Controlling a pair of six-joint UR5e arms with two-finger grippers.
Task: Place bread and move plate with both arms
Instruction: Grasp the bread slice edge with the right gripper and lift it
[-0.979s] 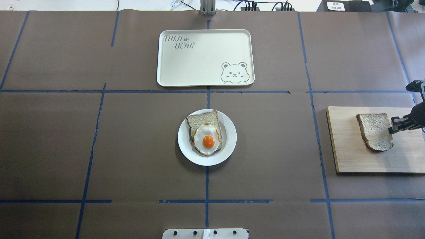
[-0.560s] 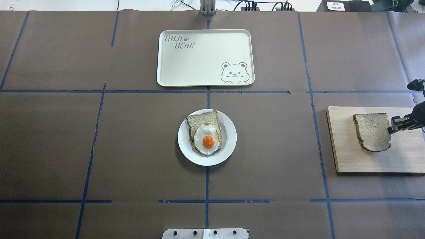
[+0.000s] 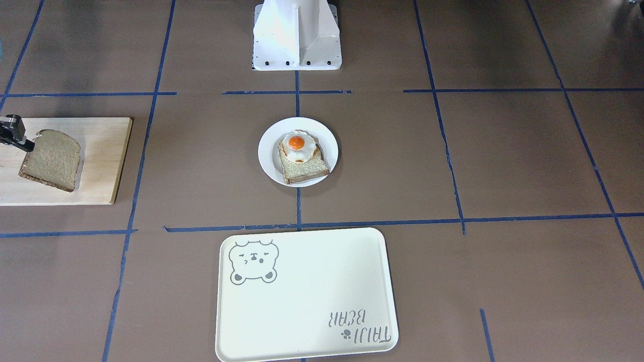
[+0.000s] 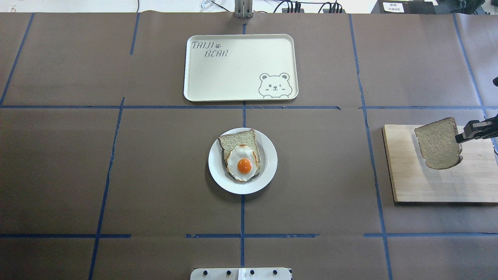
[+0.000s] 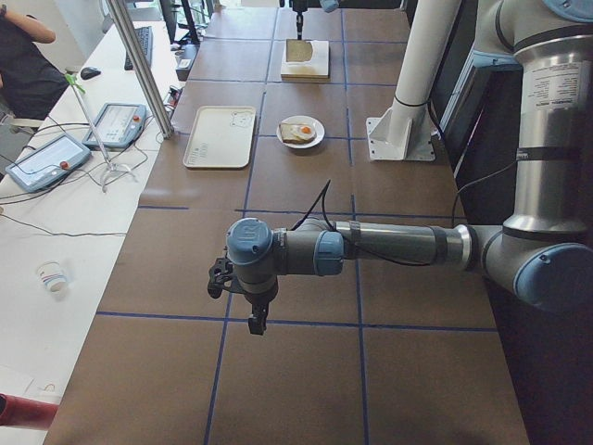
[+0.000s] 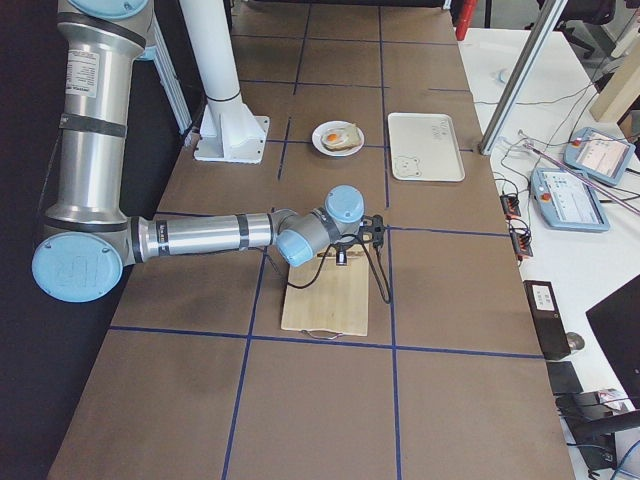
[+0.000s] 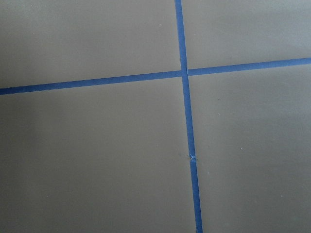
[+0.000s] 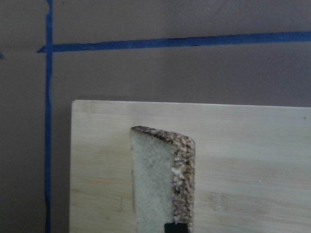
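Note:
The bread (image 4: pixel 439 143), a plain slice with a dark crust, hangs tilted above the wooden board (image 4: pixel 428 186) at the table's right end. My right gripper (image 4: pixel 460 138) is shut on its edge. The front-facing view has the same bread (image 3: pixel 50 160) and gripper (image 3: pixel 29 146) at its left. In the right wrist view the bread (image 8: pixel 160 179) is edge-on over the board (image 8: pixel 252 165). The white plate (image 4: pixel 218 179) sits mid-table and carries a slice topped with a fried egg (image 4: pixel 244 165). My left gripper (image 5: pixel 243 298) hovers over bare table at the left end; its state cannot be told.
A cream tray (image 4: pixel 233 74) with a bear drawing lies beyond the plate. The robot's white base (image 3: pixel 297 35) stands on the near side of the plate. Blue tape lines cross the brown table cover. Beside the table, a side desk holds tablets (image 5: pixel 46 159) and a paper cup (image 5: pixel 54 275).
The right gripper has lifted the bread off the wooden board and carried it slightly towards the table's far side. Plate and tray have not moved.

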